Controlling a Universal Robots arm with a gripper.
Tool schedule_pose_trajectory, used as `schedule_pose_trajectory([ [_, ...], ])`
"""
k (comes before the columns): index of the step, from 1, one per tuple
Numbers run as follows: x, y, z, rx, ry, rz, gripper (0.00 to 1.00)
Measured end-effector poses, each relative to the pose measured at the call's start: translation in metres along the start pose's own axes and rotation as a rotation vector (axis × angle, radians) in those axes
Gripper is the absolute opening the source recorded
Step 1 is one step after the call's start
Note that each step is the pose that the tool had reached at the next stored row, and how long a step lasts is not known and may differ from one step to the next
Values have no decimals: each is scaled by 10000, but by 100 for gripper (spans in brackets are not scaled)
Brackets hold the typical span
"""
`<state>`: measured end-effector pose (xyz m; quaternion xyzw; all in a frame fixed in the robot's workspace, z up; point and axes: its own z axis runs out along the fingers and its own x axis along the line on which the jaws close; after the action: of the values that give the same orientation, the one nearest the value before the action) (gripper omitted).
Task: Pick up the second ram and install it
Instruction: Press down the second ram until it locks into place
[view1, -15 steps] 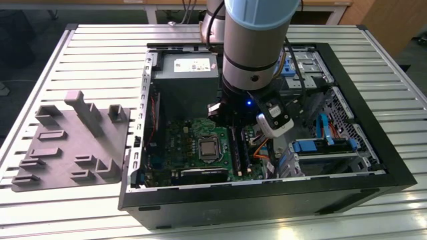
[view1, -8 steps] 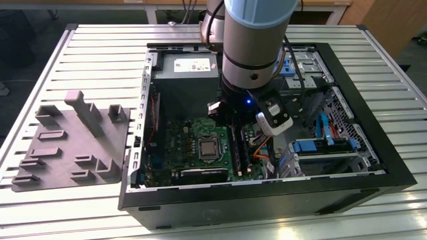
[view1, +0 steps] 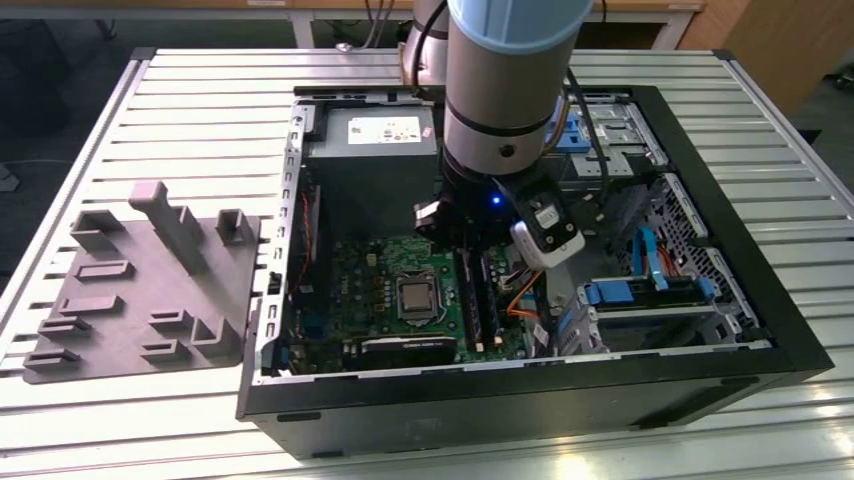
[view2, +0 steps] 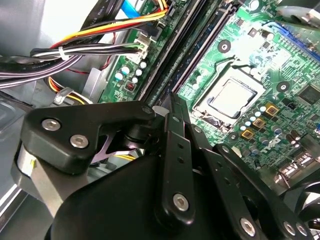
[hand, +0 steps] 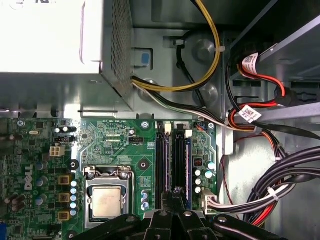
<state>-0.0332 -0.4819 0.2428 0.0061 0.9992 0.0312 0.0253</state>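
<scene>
The gripper (hand: 174, 200) has its fingers brought together over the memory slots (hand: 172, 162) of the green motherboard (view1: 400, 290), the tips pointing down at about the middle of the slots. The second ram (hand: 178, 160) appears to stand in the slot directly under those tips, as a dark strip between the slot rails, but the fingers do not clamp it; whether they rest on its top edge cannot be told. In the second wrist view the closed finger (view2: 176, 130) comes down right against the long slots (view2: 192, 55), with the black linkage of the gripper crowding the space behind it.

Room here is tight. On one side of the slots sits the processor socket (hand: 106, 200) with its metal frame, near but apart from the fingers; on the other, a white connector (hand: 208, 201) with a bundle of black, red and yellow cables (hand: 280, 185) lies just beside the board's edge. Beyond the far end of the slots the grey power supply (hand: 55, 45) overhangs, with yellow and black wires (hand: 200, 60) looping across the metal wall.

In the exterior view the arm (view1: 507, 90) reaches straight down into the open computer case (view1: 747, 330), whose black rim hems it in on all sides — drive bays with blue tabs (view1: 627, 292) stand at the exterior view's right. Outside the case, on the slatted table (view1: 200, 100), a grey fixture tray (view1: 134, 290) lies well apart at the exterior view's left.
</scene>
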Motion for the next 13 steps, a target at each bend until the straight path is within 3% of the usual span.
schedule_pose_trajectory([
  [13,13,36,2,0,0,-1,11],
])
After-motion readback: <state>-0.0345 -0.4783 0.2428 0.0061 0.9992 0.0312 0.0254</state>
